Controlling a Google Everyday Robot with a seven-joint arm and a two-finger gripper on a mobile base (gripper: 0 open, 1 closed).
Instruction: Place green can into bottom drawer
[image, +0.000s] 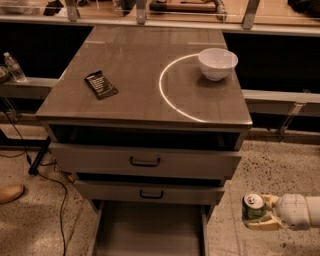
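The green can (253, 207) is a small green drink can with a silver top, held upright low at the right, over the speckled floor. My gripper (260, 212) comes in from the right edge and is shut on the can, its pale fingers on either side of it. The bottom drawer (150, 231) is pulled out at the foot of the cabinet, with a flat grey floor and low side walls. The can is to the right of the drawer and outside its right wall.
The cabinet top (135, 75) holds a white bowl (217, 63) and a dark snack packet (101, 84). Two upper drawers (145, 161) with dark handles stand slightly open. A clear water bottle (14, 67) stands at far left. A cable and a shoe (10, 192) lie on the floor at left.
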